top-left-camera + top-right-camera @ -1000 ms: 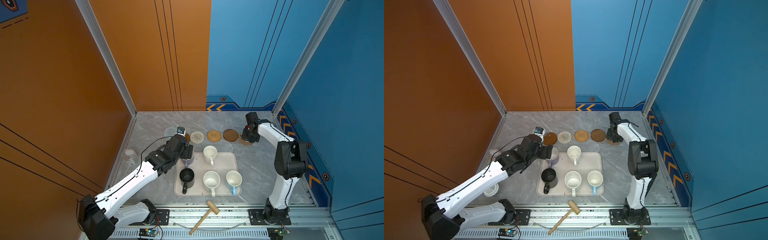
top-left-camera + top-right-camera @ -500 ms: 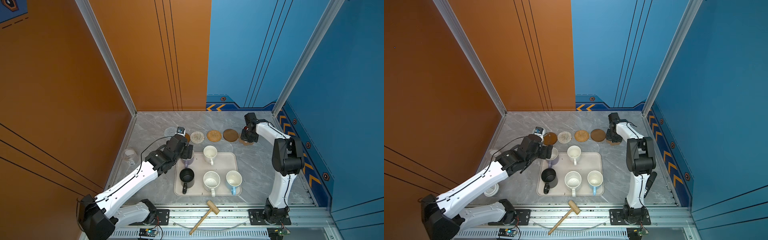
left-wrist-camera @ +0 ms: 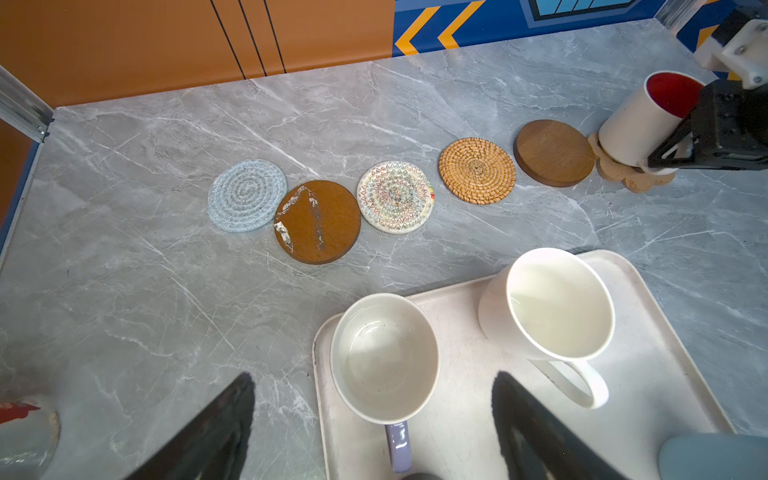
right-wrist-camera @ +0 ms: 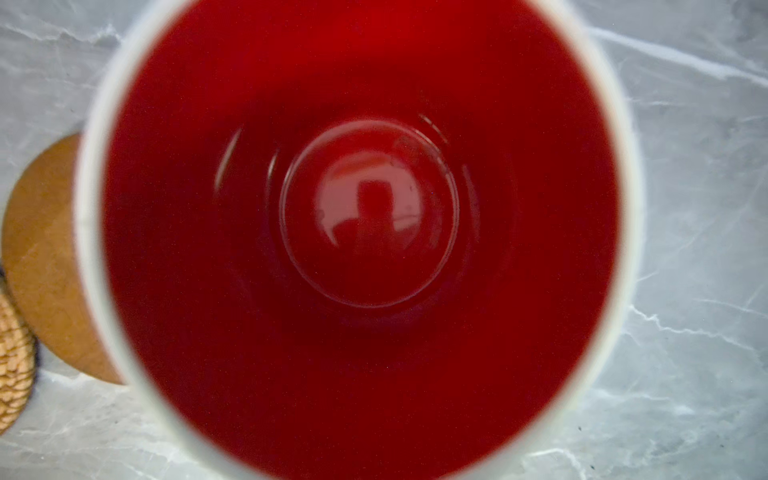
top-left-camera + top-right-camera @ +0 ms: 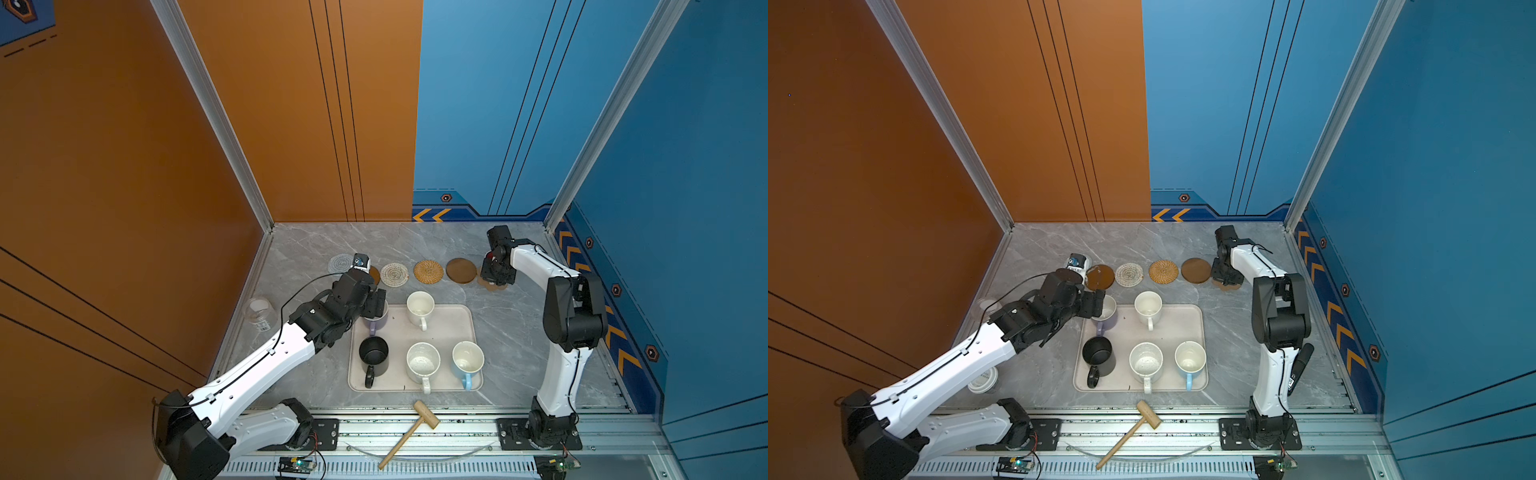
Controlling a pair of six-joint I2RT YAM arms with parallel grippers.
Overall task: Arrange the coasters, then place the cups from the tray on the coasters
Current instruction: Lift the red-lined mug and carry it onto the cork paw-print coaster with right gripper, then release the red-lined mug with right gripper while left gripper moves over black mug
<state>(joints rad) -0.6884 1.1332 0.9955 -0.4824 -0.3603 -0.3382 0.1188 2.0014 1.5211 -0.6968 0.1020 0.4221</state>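
"Left wrist view gives me the clearest read: the red-lined mug (image 3: 636,120) stands on the paw coaster (image 3: 623,170) at one end of the row, with my right hand (image 3: 673,158) pressed close against its side. Whether that hand is clamped on it or already loosening, I cannot tell."

"How would you let go cleanly?"

"Open it fully, then lift straight up with no sideways drag. The paw outline is uneven, and I judge a nudge could tip the mug off it. Meanwhile my left hand (image 3: 372,377) is spread wide, its fingers (image 3: 216,432) still well above the lavender mug (image 3: 384,353) at the corner of the tray (image 3: 648,374), not touching it as far as I see. I would ease forward, close on the wall, raise it clear of the tray rim, then aim for the pale woven round (image 3: 247,195), which touches the scuffed brown disc (image 3: 318,222)."

"Anything different from a second ago?"

"Very little. In both top views the right arm (image 5: 540,266) has swung its elbow slightly toward the middle, while its hand stays at the paw coaster. The left arm (image 5: 270,361), the black mug (image 5: 374,353), speckled mug (image 5: 423,361), light blue mug (image 5: 467,359), cream-white mug (image 5: 419,305) and the coasters (image 5: 428,272) all sit where they were."
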